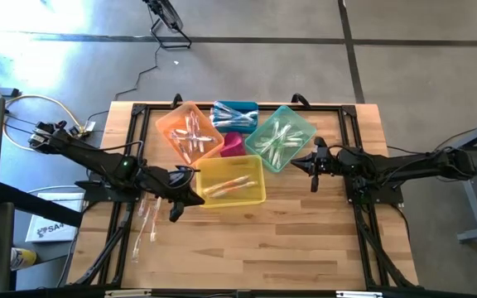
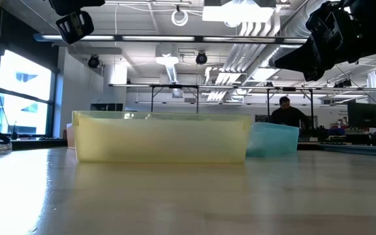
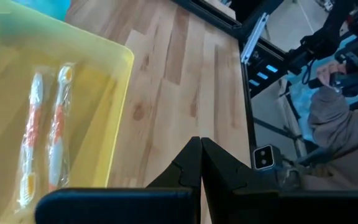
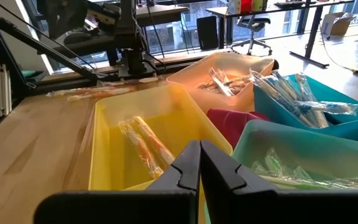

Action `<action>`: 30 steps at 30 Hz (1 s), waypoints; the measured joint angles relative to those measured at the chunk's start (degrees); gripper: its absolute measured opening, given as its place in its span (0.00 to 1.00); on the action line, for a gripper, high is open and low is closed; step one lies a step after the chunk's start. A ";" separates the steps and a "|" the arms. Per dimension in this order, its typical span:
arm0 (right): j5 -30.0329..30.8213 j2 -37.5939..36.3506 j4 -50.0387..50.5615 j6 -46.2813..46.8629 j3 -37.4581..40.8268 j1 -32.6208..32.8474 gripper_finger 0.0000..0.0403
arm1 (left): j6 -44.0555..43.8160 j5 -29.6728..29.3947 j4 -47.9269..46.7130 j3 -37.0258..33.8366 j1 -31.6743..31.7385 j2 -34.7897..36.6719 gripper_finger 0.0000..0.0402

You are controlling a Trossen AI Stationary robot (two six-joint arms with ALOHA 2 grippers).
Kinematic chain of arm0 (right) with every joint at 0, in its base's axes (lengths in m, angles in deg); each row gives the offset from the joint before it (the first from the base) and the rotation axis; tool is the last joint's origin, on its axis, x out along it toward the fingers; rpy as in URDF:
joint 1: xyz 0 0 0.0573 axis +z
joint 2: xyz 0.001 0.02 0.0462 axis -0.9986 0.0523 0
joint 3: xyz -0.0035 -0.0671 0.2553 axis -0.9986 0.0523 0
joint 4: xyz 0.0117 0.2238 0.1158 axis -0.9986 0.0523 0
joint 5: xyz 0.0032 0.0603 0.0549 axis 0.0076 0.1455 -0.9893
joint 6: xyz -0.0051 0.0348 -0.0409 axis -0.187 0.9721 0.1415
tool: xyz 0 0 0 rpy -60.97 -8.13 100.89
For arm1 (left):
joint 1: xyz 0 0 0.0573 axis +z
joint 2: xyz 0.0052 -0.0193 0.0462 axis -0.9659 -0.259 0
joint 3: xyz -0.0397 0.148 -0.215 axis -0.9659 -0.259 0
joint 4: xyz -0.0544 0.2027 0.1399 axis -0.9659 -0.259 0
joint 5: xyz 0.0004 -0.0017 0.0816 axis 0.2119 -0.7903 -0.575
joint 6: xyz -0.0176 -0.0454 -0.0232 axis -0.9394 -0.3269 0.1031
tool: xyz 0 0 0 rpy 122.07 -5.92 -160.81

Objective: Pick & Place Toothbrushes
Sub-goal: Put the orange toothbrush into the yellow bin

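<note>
Wooden table (image 1: 305,240) carried bins of toothbrushes (image 1: 276,141) while the left gripper (image 1: 195,184) and right gripper (image 1: 298,163) hung closed, empty.

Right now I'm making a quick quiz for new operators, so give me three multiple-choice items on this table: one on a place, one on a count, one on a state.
1. Where do the loose wrapped toothbrushes lie?
A. on the bare wooden table beside the left arm
B. on top of the pink bin
C. under the right arm

2. How many wrapped toothbrushes with orange accents lie in the translucent yellow plastic bin?
A. none
B. two
C. seven

3. How does the left tool stand?
A. wide open
B. shut on a toothbrush
C. shut, holding nothing

Answers:
1 A: the high view shows them on the wood by the left arm, outside every bin.
2 B: the left wrist view shows two side by side.
3 C: its fingertips meet with nothing between them, beside the yellow bin. The right tool waits shut by the teal bin.
</note>
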 joint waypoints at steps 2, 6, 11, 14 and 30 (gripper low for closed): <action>0.00 0.00 0.01 0.00 0.00 0.00 0.01 | 0.00 0.00 -0.23 0.00 0.00 -0.02 0.00; 0.00 0.00 0.01 0.00 0.00 0.00 0.01 | 0.00 0.00 -0.15 0.00 0.00 -0.02 0.00; 0.00 0.00 0.01 0.00 0.00 0.00 0.01 | 0.00 -0.02 -0.19 0.00 0.00 -0.02 0.00; 0.00 0.00 0.01 0.00 0.00 0.01 0.01 | 0.00 -0.02 -0.18 0.00 0.00 -0.02 0.00; 4.33 0.55 0.12 0.00 0.00 0.02 0.01 | -0.02 1.06 -0.20 0.00 0.00 -0.02 0.00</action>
